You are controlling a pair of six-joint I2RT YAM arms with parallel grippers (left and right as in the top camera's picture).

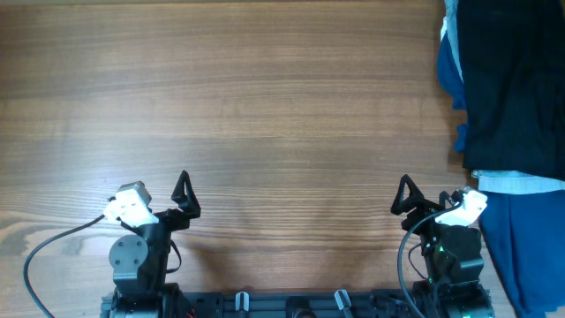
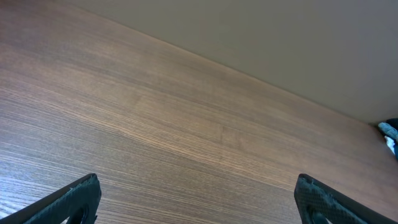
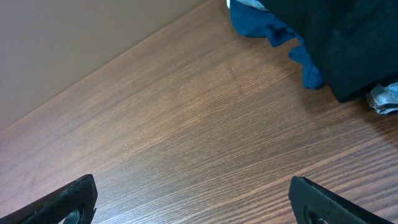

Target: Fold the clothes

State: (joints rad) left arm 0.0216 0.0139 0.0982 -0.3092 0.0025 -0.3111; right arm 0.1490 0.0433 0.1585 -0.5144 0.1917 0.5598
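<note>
One black garment, wooden table

No writing, label, brand, number or sign can be read in any view. The black garment at the far right corner of the table shows only plain fabric. In the right wrist view, a small pale grey piece lies just beside its edge, too blurred to tell whether it bears print.
</note>
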